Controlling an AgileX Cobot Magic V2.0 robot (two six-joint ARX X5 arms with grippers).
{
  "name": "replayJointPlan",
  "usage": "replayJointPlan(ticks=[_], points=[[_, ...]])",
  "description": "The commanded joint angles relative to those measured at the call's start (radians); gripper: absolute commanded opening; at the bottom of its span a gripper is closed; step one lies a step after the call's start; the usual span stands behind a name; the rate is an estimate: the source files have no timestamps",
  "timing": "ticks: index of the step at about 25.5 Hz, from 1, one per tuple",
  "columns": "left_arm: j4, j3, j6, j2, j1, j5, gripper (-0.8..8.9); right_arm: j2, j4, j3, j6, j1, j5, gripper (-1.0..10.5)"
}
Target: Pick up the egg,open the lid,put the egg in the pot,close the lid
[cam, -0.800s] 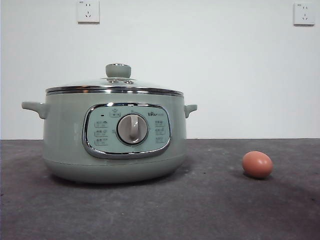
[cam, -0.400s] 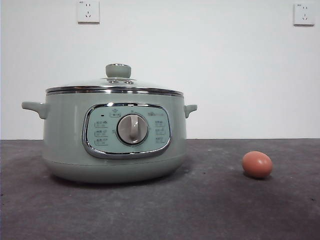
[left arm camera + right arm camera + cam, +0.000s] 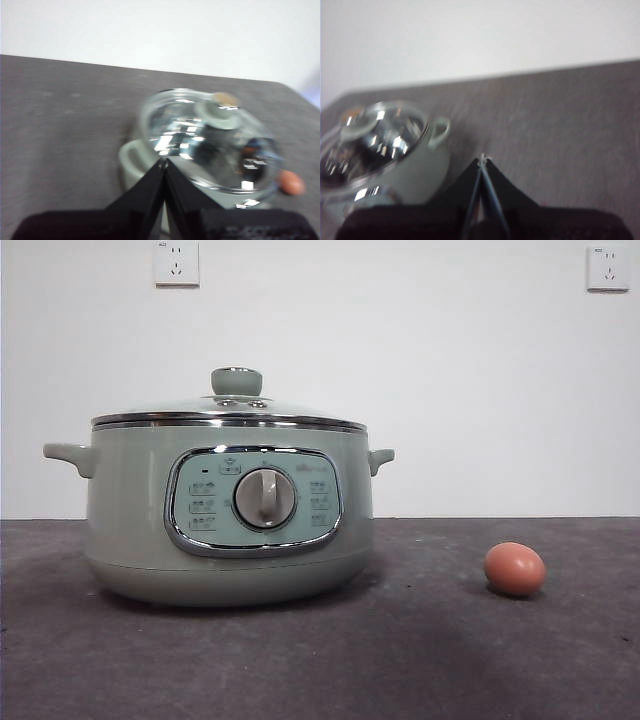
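Nothing on the table (image 3: 420, 660) has moved since the earlier front pictures; pot (image 3: 230, 510), lid (image 3: 230, 412) and egg (image 3: 515, 569) stay as they were. Both my wrist views are blurred, and the egg shows in the left one only as a reddish smudge behind the pot. It is smooth, reddish-brown, lying with its long axis level across the front view, well apart from the pot. My left pincer (image 3: 163, 162) and right pincer (image 3: 482, 159) are both closed, tips together, holding nothing.
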Motion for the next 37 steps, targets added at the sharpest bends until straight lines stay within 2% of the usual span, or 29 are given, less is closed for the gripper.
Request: replayJointPlan(ticks=[1, 7, 11, 17, 21, 23, 24, 26, 28, 31, 37], points=[[-0.071, 0.089, 0.055, 0.048, 0.001, 0.055, -0.06, 0.071, -0.128, 0.114, -0.114, 0.0, -0.039, -0.1], [-0.247, 0.269, 0.149, 0.138, 0.0, 0.079, -0.06, 0.185, -0.315, 0.306, -0.203, 0.0, -0.091, -0.1], [-0.293, 0.326, 0.156, 0.164, -0.011, 0.079, -0.06, 0.222, -0.377, 0.366, -0.238, 0.0, -0.092, -0.1], [-0.305, 0.341, 0.156, 0.173, -0.028, 0.079, -0.04, 0.243, -0.415, 0.385, -0.246, 0.0, -0.092, -0.1], [-0.302, 0.344, 0.155, 0.174, -0.028, 0.079, 0.09, 0.248, -0.418, 0.386, -0.246, 0.0, -0.092, 0.3], [-0.303, 0.35, 0.154, 0.174, -0.029, 0.079, 1.08, 0.249, -0.418, 0.388, -0.246, 0.0, -0.092, 1.8], [-0.303, 0.357, 0.154, 0.176, -0.031, 0.079, 2.87, 0.249, -0.418, 0.388, -0.246, 0.0, -0.092, 3.4], [-0.303, 0.37, 0.154, 0.179, -0.035, 0.08, 6.45, 0.25, -0.418, 0.388, -0.238, 0.0, -0.092, 5.9], [-0.307, 0.377, 0.154, 0.187, -0.039, 0.084, 6.64, 0.25, -0.421, 0.389, -0.237, 0.0, -0.092, 6.3], [-0.306, 0.377, 0.154, 0.207, -0.04, 0.135, 6.64, 0.25, -0.421, 0.389, -0.237, 0.0, -0.092, 6.3], [-0.267, 0.398, 0.156, 0.308, -0.07, 0.145, 6.64, 0.288, -0.416, 0.389, -0.234, 0.0, -0.092, 6.3]])
